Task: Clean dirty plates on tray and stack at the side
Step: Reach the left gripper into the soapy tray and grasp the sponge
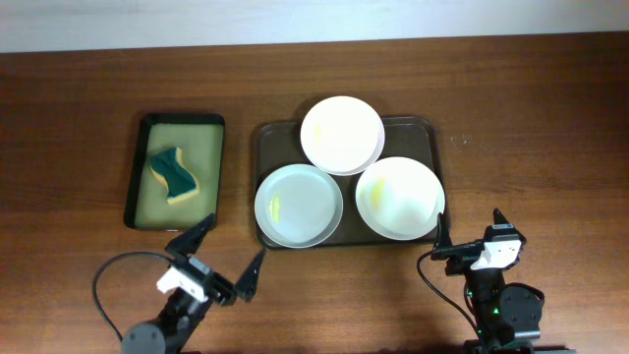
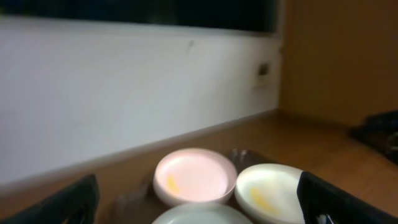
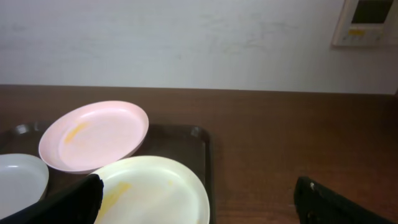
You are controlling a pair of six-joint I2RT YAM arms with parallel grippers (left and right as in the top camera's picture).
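Three plates are sitting on the tray (image 1: 425,128), the big dark brown one in the middle of the counter (image 1: 550,108). The far plate (image 1: 341,135) is lying at the tray's back edge, and its near rim is overlapping the two in front. From the right wrist view it is tilting, leaning on its neighbour. The left plate (image 1: 298,205) is showing a yellow streak near its left side. The right plate (image 1: 400,198) is wearing a yellowish smear too and is poking slightly over the tray's right rim.

Just left of the tray, a smaller black tray (image 1: 142,177) with a yellow-green inside is carrying a yellow-and-green sponge (image 1: 173,175).

Down at the near edge, the left arm (image 1: 187,280) is hovering close to the tray's front left corner with the left jaws spread wide, gripping nothing. The right arm (image 1: 496,254) is waiting just off the front right corner, and the right jaws are standing apart as well, nothing between them.
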